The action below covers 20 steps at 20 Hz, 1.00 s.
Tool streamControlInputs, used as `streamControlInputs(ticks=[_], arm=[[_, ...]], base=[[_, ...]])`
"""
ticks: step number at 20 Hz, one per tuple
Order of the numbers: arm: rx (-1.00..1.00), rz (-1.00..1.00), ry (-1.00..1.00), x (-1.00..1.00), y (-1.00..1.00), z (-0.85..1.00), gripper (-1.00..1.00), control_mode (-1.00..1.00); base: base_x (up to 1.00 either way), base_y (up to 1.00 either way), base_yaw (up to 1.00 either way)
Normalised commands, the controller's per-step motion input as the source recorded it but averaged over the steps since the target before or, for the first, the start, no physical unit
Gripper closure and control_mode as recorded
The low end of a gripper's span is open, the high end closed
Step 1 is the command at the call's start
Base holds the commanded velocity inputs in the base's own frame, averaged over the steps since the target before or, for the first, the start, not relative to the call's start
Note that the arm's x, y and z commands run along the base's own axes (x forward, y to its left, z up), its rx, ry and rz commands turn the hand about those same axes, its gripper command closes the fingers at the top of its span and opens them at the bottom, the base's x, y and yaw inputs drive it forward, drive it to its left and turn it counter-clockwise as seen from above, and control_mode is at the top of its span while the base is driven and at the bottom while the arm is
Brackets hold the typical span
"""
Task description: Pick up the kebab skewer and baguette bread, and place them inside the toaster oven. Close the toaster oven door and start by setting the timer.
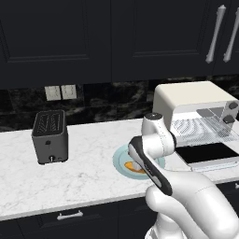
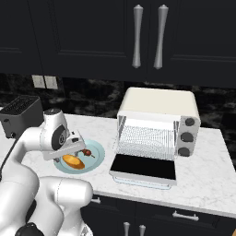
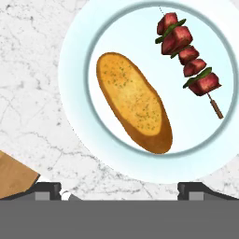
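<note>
Here, gripper [image 3: 119, 190] spread wide above plate [image 3: 74, 65] — baguette bread [image 3: 133, 101], kebab skewer [image 3: 189, 60] apart, no lettering legible

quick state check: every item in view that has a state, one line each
toaster oven door: open, folded down flat in front.
toaster oven: wire rack inside bare.
baguette bread: lying on the plate, not gripped.
kebab skewer: lying on the plate beside the bread, apart from it.
plate: on the counter, holding both foods.
claw: open, above the plate, holding nothing.
black toaster: slots hold nothing.
</note>
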Motion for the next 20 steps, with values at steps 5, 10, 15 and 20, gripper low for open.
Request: streamControlInputs(ticks=[5, 10, 15, 20], arm=[[0.00, 0.00, 0.02, 0.32, -0.02, -0.31, -1.00, -1.00], [0.00, -0.01, 0.01, 0.31, 0.00, -0.32, -1.00, -1.00], [0.00, -0.03, 0.02, 0.06, 0.00, -0.20, -1.00, -1.00], [0.00, -0.02, 0.01, 0.08, 0.00, -0.19, -1.00, -1.00]], base=[[0.00, 0.00, 0.00], [0.00, 0.00, 0.00], [0.00, 0.00, 0.00], [0.00, 0.00, 0.00]])
